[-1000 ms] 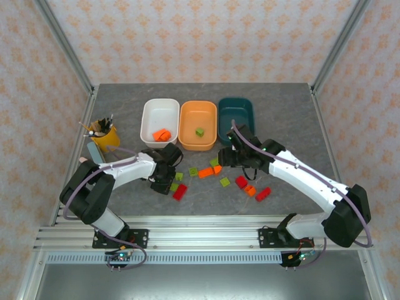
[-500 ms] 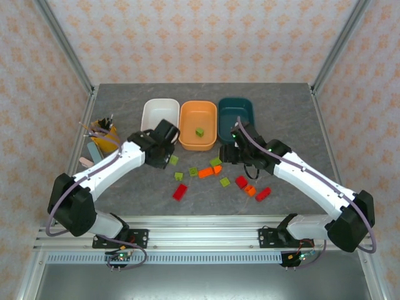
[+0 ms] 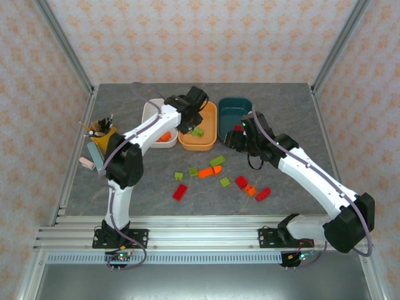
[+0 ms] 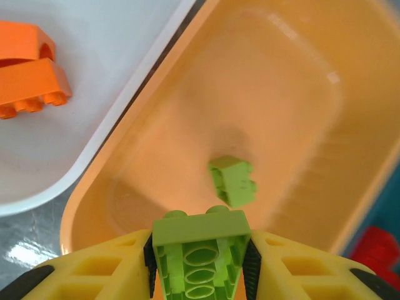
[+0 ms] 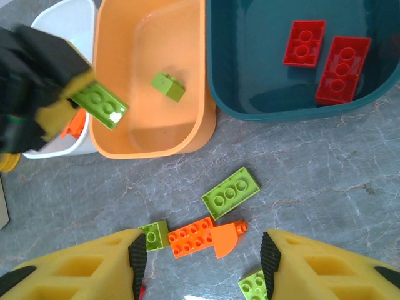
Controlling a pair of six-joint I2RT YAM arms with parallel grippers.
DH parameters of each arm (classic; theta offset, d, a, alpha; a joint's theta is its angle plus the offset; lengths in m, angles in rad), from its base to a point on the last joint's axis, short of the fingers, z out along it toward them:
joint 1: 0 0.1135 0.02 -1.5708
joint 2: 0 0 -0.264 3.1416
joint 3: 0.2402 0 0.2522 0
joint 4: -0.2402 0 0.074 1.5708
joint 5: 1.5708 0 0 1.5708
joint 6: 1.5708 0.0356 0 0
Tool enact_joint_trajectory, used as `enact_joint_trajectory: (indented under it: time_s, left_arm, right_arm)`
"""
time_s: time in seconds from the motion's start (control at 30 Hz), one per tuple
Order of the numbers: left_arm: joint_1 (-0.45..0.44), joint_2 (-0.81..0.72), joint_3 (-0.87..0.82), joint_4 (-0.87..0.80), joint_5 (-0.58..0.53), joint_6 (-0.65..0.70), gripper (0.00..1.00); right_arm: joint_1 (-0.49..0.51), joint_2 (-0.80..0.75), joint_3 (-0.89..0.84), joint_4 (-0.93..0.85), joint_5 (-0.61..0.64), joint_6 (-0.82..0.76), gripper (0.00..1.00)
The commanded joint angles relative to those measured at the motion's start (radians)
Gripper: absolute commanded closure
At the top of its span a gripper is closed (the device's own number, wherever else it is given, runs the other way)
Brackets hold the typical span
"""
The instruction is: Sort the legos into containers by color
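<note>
Left gripper point(image 4: 200, 257) has swung up from the table point(image 3: 156, 194) to over the orange tub point(image 4: 294, 81) — 1 lime brick point(image 4: 200, 232) clamped

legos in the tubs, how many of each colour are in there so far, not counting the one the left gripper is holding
red legos: 2, in the teal tub
orange legos: 2, in the white tub
green lego: 1, in the orange tub
total: 5
</note>
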Motion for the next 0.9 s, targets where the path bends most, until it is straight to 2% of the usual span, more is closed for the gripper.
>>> enact_joint_trajectory:
  time_s: [0.0,0.07,0.33,0.5,0.6,0.67,0.73,0.87]
  left_arm:
    - [0.004,0.043,0.046,-0.091,-0.041,0.076,0.58]
    - [0.004,0.067,0.053,-0.086,-0.031,0.080,0.56]
    - [0.001,0.059,0.092,-0.096,-0.010,0.106,0.37]
    - [-0.021,-0.024,0.124,-0.094,-0.026,0.127,0.31]
    - [-0.043,-0.109,0.108,-0.087,-0.035,0.156,0.28]
    - [-0.060,-0.185,0.059,-0.057,-0.029,0.190,0.25]
    - [-0.075,-0.291,-0.042,0.011,0.031,0.250,0.24]
    - [-0.102,-0.477,-0.285,0.141,0.139,0.315,0.21]
  right_arm:
    - [-0.017,-0.023,0.003,-0.044,0.008,0.039,0.47]
    - [-0.021,-0.039,-0.018,-0.055,0.014,0.050,0.47]
    - [-0.033,-0.060,-0.056,-0.229,0.091,0.111,0.43]
    - [-0.053,-0.060,-0.074,-0.353,0.086,0.147,0.41]
    - [-0.054,-0.061,-0.095,-0.378,0.060,0.151,0.36]
    - [-0.056,-0.053,-0.122,-0.349,-0.007,0.108,0.30]
    - [-0.056,0.011,-0.113,-0.338,-0.107,-0.025,0.30]
    - [-0.050,0.133,-0.078,-0.399,-0.120,-0.242,0.30]
